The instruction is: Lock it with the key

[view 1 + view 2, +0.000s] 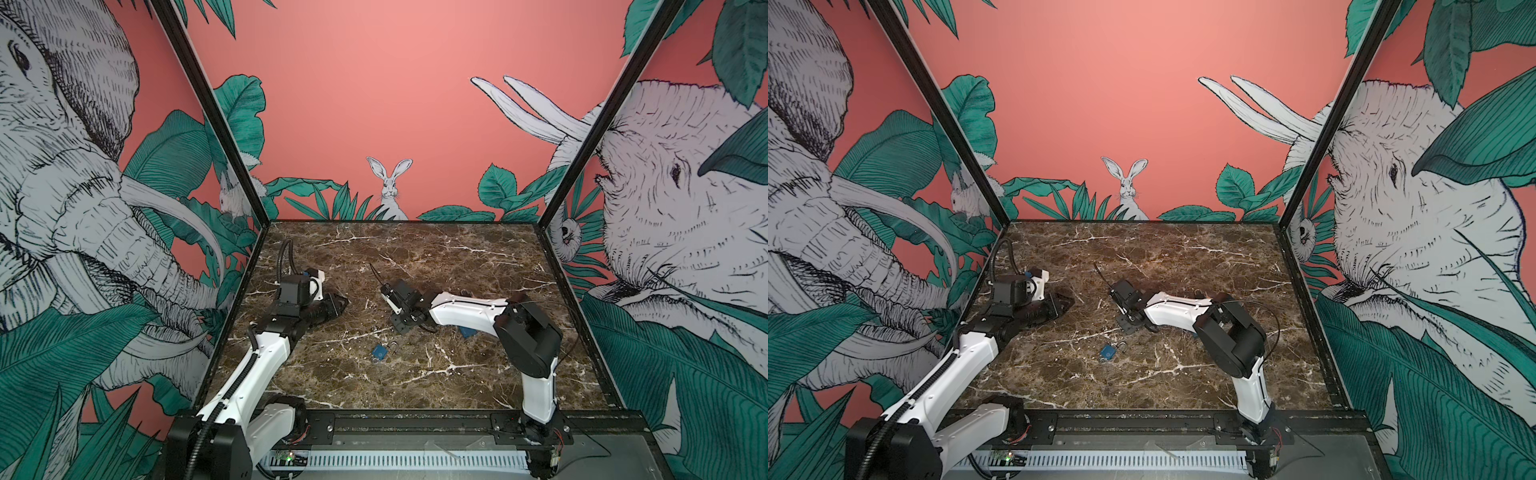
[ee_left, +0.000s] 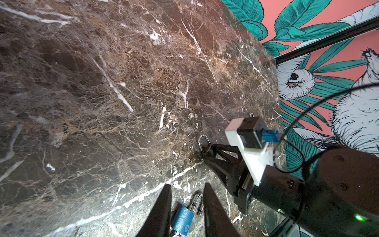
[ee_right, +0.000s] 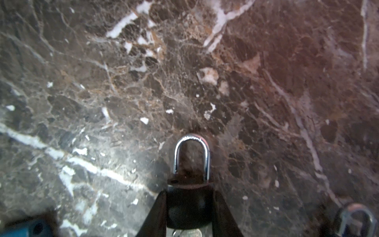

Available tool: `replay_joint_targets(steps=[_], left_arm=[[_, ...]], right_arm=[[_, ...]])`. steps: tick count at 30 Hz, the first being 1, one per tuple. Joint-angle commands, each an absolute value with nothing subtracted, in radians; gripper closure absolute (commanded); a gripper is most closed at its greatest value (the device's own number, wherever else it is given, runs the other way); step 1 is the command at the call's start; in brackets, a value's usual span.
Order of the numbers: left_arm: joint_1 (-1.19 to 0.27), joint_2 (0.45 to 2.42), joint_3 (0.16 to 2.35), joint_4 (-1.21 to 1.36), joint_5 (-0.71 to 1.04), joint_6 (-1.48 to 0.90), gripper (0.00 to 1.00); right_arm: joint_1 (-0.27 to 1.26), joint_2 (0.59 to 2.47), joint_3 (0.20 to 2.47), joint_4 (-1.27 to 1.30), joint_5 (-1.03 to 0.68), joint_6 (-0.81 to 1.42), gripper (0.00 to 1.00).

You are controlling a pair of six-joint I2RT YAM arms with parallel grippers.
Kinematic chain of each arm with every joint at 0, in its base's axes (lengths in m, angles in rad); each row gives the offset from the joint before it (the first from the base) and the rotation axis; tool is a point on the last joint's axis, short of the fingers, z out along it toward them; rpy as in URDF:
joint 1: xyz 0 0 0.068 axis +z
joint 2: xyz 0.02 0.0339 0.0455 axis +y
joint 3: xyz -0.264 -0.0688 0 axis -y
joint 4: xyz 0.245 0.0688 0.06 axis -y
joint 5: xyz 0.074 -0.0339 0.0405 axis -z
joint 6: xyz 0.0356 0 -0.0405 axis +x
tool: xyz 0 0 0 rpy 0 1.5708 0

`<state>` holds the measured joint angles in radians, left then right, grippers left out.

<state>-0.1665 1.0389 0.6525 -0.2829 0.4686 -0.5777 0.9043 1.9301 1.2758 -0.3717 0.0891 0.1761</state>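
- Blue padlock (image 1: 380, 352) lies flat mid-way across the marble table (image 1: 436, 257) in both top views. The right gripper (image 1: 401, 325) is low just beyond it, and the left gripper (image 1: 338, 305) is off to the left.
- Left wrist view: the left gripper's fingers (image 2: 162, 211) stand apart and grasp nothing; the blue padlock lies on the table beyond them.
- Right wrist view: the right gripper is clenched on a dark padlock (image 3: 187, 207), whose silver shackle (image 3: 191, 143) points away over the table.

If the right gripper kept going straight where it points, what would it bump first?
Probably only the marble table; the shackle of the dark padlock in the right gripper would touch first.
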Motion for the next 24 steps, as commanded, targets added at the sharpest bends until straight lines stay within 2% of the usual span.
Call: replay_joint_targets(steps=[1,8,15,24], left_arm=[[-0.161,1.064,0.685,-0.281,0.503,-0.551,0.71],[-0.185,1.093,0.687,-0.219,0.543,-0.584,0.71],[-0.306,1.134,0.731,-0.187,0.543,-0.569,0.71],[-0.415,1.213,0.749,-0.002,0.64,-0.637,0.68]], right_arm=[[0.901,1.827,1.256,-0.365,0.08,0.186,0.88],[0.876,1.684,1.194,-0.367,0.048,0.185,0.88],[0.861,1.559,1.151,-0.365,0.018,0.198,0.88],[0.858,1.487,1.131,-0.351,-0.042,0.219,0.88]])
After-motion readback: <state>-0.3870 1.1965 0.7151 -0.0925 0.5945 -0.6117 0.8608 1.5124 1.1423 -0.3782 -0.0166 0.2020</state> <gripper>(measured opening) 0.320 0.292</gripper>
